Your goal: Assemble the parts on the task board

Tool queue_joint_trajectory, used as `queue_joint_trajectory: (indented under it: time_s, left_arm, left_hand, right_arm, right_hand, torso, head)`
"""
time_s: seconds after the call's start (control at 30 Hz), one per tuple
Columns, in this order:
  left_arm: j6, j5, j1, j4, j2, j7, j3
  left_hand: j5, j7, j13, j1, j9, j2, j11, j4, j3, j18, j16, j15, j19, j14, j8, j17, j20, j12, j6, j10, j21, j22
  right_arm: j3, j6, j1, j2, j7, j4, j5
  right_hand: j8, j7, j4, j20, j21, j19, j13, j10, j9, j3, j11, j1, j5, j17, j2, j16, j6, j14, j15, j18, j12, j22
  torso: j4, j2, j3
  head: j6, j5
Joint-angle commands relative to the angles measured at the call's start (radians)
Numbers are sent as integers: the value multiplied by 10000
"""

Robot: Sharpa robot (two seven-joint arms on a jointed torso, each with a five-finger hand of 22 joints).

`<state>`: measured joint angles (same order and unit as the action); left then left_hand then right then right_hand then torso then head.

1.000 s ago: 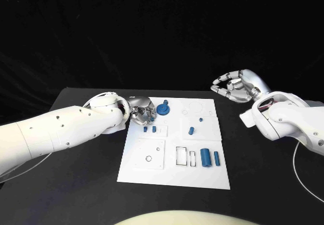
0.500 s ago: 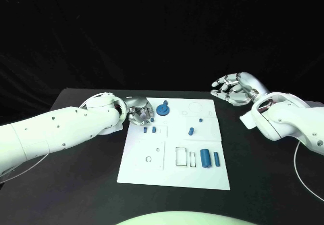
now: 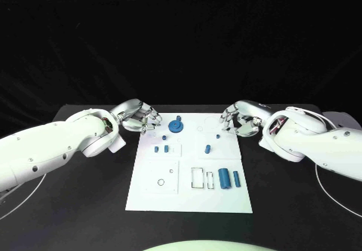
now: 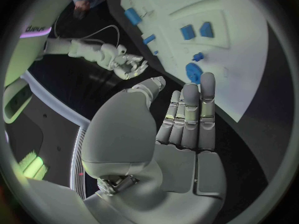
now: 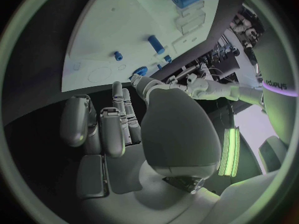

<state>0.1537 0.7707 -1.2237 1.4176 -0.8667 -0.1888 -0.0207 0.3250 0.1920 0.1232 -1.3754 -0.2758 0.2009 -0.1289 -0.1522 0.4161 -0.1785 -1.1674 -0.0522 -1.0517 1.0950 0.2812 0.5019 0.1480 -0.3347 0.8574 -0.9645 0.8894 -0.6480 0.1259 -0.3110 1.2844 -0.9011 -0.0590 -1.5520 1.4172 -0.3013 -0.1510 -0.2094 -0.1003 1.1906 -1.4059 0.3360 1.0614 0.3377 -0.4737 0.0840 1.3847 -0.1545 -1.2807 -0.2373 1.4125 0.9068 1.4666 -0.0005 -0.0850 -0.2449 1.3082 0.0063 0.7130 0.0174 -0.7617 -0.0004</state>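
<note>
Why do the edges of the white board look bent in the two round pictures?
Left wrist view: a fisheye lens curves the task board edge, with the left hand looming large. Right wrist view: same bending behind the right hand. Head view: the board's edges run straight.

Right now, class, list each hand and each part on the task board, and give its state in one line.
left hand: open, holds nothing, beside the board's far left corner.
right hand: fingers apart, holds nothing, at the board's far right edge.
blue disc: lying on the board.
large blue cylinder: lying on its side.
task board: flat on the table.
</note>
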Motion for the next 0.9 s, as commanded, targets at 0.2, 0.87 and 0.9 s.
queue_joint_trajectory:
  time_s: [0.2,0.87,0.9]
  left_arm:
    - [627,-5622,10,611,-330,-2240,14]
    - [550,-6468,19,876,-453,-2457,13]
    - [550,-6471,19,877,-456,-2448,13]
  left_hand:
    - [70,-165,225,-217,-50,-78,224,48,249,-75,276,197,-23,-105,196,-252,-248,-630,312,-677,-228,153]
    - [68,-149,243,-282,-45,-76,222,87,325,-71,375,207,-36,-135,209,-340,-277,-695,312,-621,-321,218]
    - [67,-139,244,-291,-41,-74,216,94,335,-70,382,206,-43,-131,201,-349,-279,-701,295,-606,-330,225]
  right_arm:
    - [15,889,-231,366,-1179,96,3585]
    - [24,893,-498,1002,-1376,424,4245]
    - [25,906,-507,1018,-1378,449,4246]
  right_hand:
    - [105,-28,99,-12,285,-182,-278,-11,-41,-100,55,20,71,-201,-159,171,85,465,111,97,258,278]
    - [149,-72,414,-53,802,-400,-794,417,-74,-625,80,99,326,-429,-6,329,426,520,143,197,515,686]
    - [132,-56,468,-45,869,-427,-832,499,-67,-728,61,125,341,-434,40,333,494,520,123,210,521,736]
  torso:
    - [18,8,-7]
    - [28,12,4]
    - [24,11,5]
  head:
    - [69,-250]
    - [38,-274]
    - [27,-270]
